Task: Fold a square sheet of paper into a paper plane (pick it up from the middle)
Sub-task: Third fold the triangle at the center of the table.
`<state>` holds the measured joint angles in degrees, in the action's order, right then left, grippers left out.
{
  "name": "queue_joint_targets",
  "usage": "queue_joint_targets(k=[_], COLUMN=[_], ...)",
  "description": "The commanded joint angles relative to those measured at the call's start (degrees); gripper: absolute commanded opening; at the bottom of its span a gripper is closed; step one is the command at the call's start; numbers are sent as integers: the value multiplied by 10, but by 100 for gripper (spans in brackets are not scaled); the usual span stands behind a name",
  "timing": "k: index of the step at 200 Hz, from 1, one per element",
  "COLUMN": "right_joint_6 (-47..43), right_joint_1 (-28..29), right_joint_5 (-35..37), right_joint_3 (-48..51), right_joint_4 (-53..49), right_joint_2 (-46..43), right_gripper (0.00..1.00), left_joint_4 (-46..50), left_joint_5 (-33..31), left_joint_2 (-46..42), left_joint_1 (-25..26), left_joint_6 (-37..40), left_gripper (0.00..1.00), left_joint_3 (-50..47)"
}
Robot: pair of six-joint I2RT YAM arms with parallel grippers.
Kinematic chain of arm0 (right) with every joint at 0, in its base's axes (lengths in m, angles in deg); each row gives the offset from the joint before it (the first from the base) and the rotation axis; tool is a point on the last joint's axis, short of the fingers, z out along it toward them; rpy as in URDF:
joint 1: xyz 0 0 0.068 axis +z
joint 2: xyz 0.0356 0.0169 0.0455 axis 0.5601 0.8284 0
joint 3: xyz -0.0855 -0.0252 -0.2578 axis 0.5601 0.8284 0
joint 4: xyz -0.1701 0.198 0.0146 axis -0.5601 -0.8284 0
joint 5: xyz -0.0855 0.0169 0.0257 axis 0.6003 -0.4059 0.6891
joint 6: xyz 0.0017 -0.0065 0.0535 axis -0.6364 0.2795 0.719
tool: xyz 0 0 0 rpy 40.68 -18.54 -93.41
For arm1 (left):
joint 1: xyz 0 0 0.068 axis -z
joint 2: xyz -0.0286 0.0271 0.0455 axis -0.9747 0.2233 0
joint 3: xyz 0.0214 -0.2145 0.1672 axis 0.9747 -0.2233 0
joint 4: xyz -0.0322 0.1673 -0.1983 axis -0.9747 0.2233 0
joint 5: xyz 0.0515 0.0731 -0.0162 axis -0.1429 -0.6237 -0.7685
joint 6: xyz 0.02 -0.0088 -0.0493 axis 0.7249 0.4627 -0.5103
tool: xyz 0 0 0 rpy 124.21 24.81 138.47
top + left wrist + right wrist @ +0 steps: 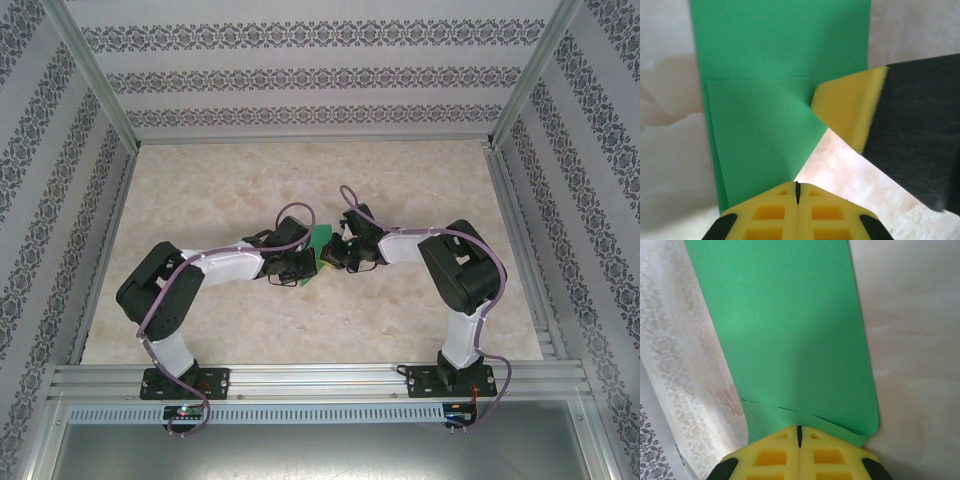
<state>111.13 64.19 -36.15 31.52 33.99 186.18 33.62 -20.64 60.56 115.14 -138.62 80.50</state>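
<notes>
Two grippers, both clamped on the green paper sheet (319, 243) near table (200, 190) centre. Left gripper (797, 187) pinches a folded corner tip; right gripper (799, 431) pinches a doubled edge (flap crease visible). Right's yellow pad (850, 107) overlaps the sheet's side edge in left wrist view.

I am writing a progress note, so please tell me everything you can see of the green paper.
The green paper is thin, plain and matte, partly folded: a flap lies on the sheet, its slanted edge running to a point. The shut left gripper pinches that point; the shut right gripper holds another edge, where a layer curls. It is between them, over the table.
</notes>
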Motion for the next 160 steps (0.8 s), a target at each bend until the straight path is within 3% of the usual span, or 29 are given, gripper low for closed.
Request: queue_joint_targets(k=[1,160], right_joint_6=[8,-2], right_joint_1=[-2,-2], right_joint_5=[62,70], right_joint_3=[19,14], right_joint_4=[-66,-92], right_joint_2=[32,41], right_gripper=[0,0], left_joint_4=[-36,15], left_joint_5=[11,-34], left_joint_2=[14,12], left_joint_1=[5,5], left_joint_6=[-24,-26], left_gripper=[4,2], left_joint_3=[-4,-26])
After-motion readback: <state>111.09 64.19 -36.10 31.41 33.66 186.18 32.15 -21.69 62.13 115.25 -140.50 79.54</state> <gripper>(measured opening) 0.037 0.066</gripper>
